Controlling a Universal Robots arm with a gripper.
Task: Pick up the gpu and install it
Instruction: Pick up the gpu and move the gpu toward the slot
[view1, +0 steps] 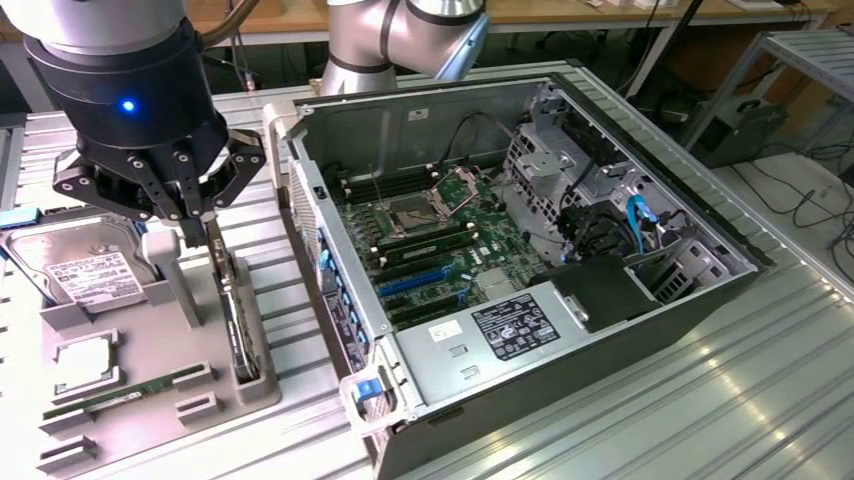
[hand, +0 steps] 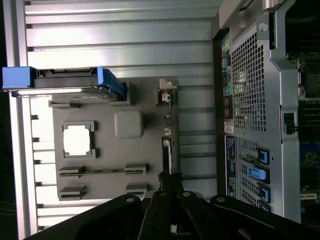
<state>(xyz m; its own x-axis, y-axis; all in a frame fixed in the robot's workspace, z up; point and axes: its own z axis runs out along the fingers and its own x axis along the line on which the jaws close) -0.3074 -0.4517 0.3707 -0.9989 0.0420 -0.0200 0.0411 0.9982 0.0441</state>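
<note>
The hand (hand: 170, 184) is closest to the wrist camera. Its dark fingers are drawn fully together over the upper edge of the gpu (view1: 243, 325), and they appear to pinch it. The gpu stands on its long edge in a slot along the right side of a grey holder tray (view1: 140, 345). Its pale bracket is at the end away from the fingers.

The tray lies on the ribbed metal surface (view1: 747, 390), on the exterior view's left. A silver hard drive (view1: 78, 268) with a white label leans in the tray's far-left corner. A square processor chip (view1: 83, 362) sits in a frame nearer the camera. A slim green memory stick (view1: 127, 392) lies nearest of all, held between small clips.

Just beside the tray, on the exterior view's right, an open computer case (view1: 707, 240) lies on its side. The green motherboard (view1: 447, 235) faces up, with blue expansion slots (view1: 416, 282) towards the near side. A power supply (view1: 497, 332) with a dark label fills the case's near end. Black and blue cables crowd the right-hand bay.
</note>
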